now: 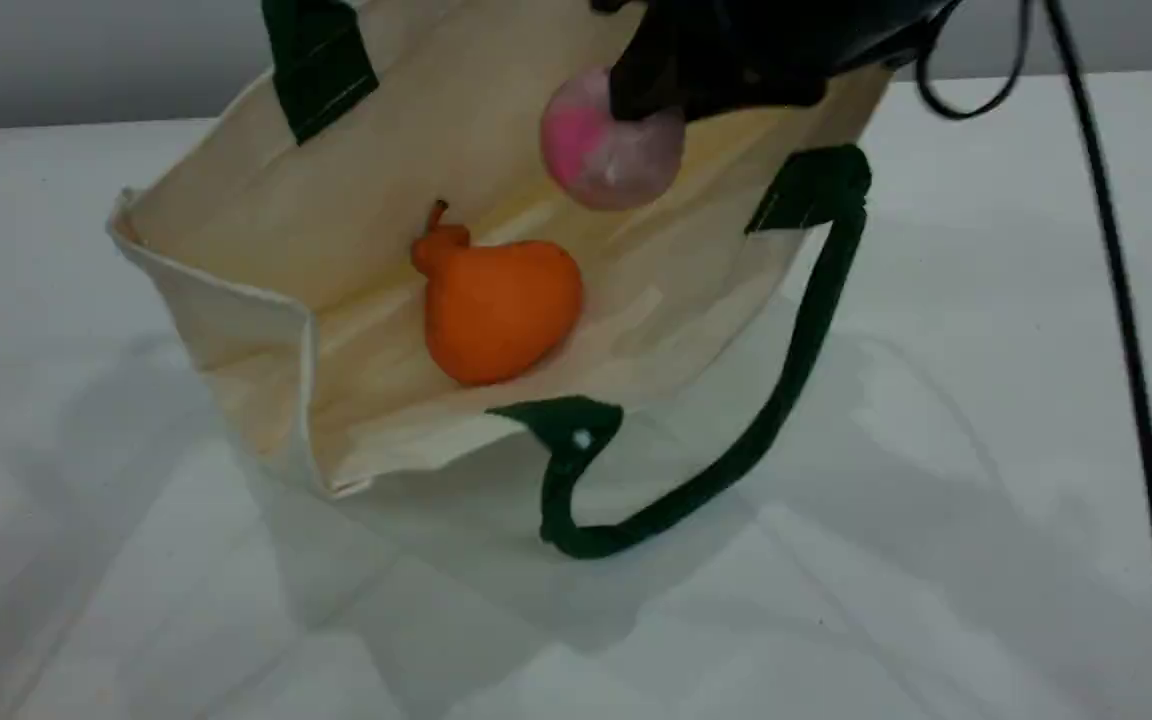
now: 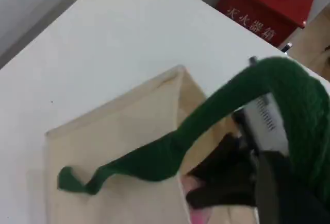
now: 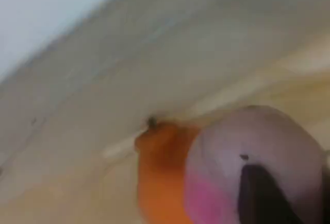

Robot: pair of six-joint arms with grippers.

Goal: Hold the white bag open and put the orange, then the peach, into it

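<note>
The white bag [image 1: 266, 200] lies on the table with its mouth held open toward the scene camera. The orange [image 1: 496, 300] rests inside on the lower wall. Just above and behind it hangs the peach [image 1: 611, 150], inside the bag's mouth, with my right gripper [image 1: 651, 105] shut on it from above. In the right wrist view the peach [image 3: 232, 152] fills the bottom, a dark fingertip [image 3: 263, 193] against it, and the orange [image 3: 160, 172] is behind. One green handle [image 1: 321, 60] rises past the top edge. The same strap [image 2: 216, 116] loops over my left gripper [image 2: 270, 131], which is shut on it.
The bag's other green handle [image 1: 736, 440] loops loose on the table in front of the mouth. A black cable [image 1: 1126, 300] hangs down the right side. Beyond the table's far edge stands a red box [image 2: 268, 7].
</note>
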